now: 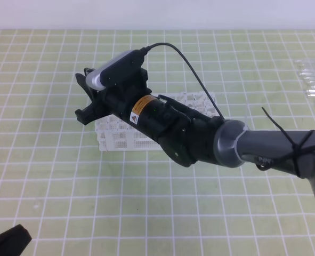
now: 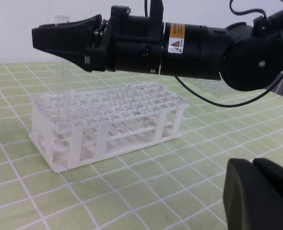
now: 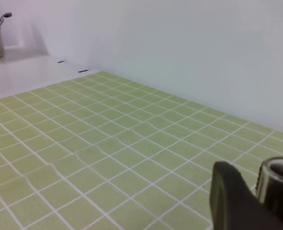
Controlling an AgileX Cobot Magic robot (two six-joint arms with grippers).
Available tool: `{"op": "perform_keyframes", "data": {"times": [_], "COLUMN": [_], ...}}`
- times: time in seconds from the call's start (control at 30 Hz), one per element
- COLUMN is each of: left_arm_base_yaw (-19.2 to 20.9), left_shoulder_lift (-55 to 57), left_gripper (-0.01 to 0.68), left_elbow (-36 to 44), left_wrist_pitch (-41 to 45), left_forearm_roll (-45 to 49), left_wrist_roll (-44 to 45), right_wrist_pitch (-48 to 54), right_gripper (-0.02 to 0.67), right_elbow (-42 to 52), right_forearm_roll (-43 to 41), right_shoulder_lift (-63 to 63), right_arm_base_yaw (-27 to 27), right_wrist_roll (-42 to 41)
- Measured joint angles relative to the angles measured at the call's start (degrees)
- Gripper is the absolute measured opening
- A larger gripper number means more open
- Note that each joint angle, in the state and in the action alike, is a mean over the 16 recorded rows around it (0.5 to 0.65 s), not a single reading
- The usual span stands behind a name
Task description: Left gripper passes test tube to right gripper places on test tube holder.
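The white test tube holder (image 1: pixel 126 137) stands just behind the table's middle. My right gripper (image 1: pixel 83 96) reaches across over its left end. In the left wrist view the right gripper (image 2: pixel 60 42) is shut on the clear test tube (image 2: pixel 62 79). The tube hangs upright, with its lower part down in a hole at the left corner of the test tube holder (image 2: pixel 131 112). The right wrist view shows one black finger (image 3: pixel 232 203) beside the test tube's open rim (image 3: pixel 278 178). My left gripper (image 1: pixel 8 242) sits low at the front left, away from the rack, its fingers (image 2: pixel 256 191) shut and empty.
A bunch of clear tubes (image 1: pixel 314 80) lies at the table's far right edge. The right arm's grey forearm (image 1: pixel 274 149) spans the middle right, with a black cable (image 1: pixel 192 66) arching above the rack. Green gridded mat covers the table.
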Motion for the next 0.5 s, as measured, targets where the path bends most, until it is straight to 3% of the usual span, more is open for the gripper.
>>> {"op": "perform_keyframes", "data": {"times": [0.5], "left_arm_base_yaw": [0.0], "left_shoulder_lift": [0.0], "left_gripper": [-0.002], "left_elbow": [0.0], "left_wrist_pitch": [0.0], "left_forearm_roll": [0.0], "left_wrist_roll": [0.0], "right_wrist_pitch": [0.1], "right_gripper": [0.089], "right_elbow": [0.0], "right_forearm_roll": [0.0], "right_shoulder_lift": [0.3], "right_arm_base_yaw": [0.0], "right_wrist_roll": [0.0]}}
